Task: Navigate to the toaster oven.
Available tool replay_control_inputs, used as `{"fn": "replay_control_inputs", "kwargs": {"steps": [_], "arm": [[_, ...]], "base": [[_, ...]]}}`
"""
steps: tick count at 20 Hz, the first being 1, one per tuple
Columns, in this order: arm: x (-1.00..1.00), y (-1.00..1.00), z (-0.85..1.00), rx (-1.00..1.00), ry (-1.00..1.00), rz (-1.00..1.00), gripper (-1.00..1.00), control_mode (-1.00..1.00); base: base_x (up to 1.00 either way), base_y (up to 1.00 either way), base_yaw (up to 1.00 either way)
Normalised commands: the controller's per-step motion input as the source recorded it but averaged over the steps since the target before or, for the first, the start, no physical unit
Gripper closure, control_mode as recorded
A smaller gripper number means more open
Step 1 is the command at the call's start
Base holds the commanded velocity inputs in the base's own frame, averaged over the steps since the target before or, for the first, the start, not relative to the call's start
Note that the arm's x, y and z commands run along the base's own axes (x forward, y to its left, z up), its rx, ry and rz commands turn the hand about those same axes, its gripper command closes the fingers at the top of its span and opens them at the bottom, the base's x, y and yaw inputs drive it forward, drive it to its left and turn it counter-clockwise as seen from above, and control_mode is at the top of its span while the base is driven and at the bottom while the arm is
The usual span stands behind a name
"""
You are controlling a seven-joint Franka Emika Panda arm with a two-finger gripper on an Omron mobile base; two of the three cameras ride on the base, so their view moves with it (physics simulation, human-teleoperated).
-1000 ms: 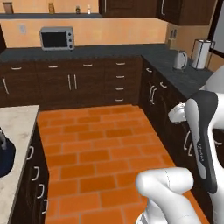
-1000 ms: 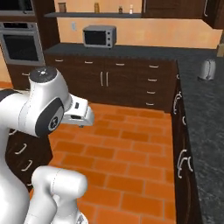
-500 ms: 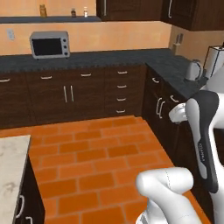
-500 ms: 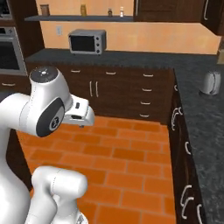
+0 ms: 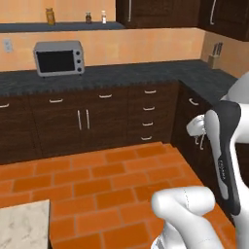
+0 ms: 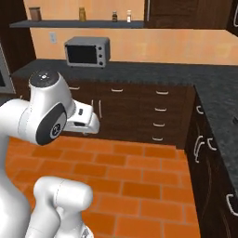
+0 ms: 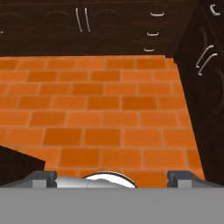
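Observation:
The toaster oven (image 5: 58, 58) stands on the dark back counter against the orange wall, a grey-silver box with a dark glass door; it is also at upper left in the right base view (image 6: 87, 52). My gripper (image 7: 112, 178) points down at the brick floor, well short of the counter. Its two dark fingertips (image 7: 43, 177) sit far apart at the bottom of the hand view, open with nothing between them. The hand (image 5: 197, 127) hangs over the floor in front of the corner cabinets.
Dark cabinets with drawers (image 5: 146, 114) run along the back and down the right side (image 6: 209, 144). A shelf with small jars (image 5: 87, 19) hangs above the oven. A knife block (image 5: 215, 51) stands at the right corner. A pale stone island corner (image 5: 22, 226) lies at lower left. Orange brick floor (image 5: 112, 185) stretches between.
The whole picture has shifted: the base has driven toward the back counter. The toaster oven now looks larger and nearer. The small electric kettle on the right counter has slid out of view.

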Motion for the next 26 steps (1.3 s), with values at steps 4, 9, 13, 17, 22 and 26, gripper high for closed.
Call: {"fn": "replay_control_inputs", "kwargs": {"steps": [4,9,13,17,22,26], "arm": [[0.0,0.0,0.0,0.0,0.0,0.0,-1.0,1.0],[0.0,0.0,0.0,0.0,0.0,0.0,-1.0,1.0],[0.0,0.0,0.0,0.0,0.0,0.0,-1.0,1.0],[0.0,0.0,0.0,0.0,0.0,0.0,-1.0,1.0],[0.0,0.0,0.0,0.0,0.0,0.0,-1.0,1.0],[0.0,0.0,0.0,0.0,0.0,0.0,-1.0,1.0]], "base": [[1.0,-0.2,0.0],[1.0,-0.04,0.12],[1.0,0.03,0.14],[1.0,0.5,0.11],[1.0,0.81,0.05],[0.97,1.0,0.0]]}}
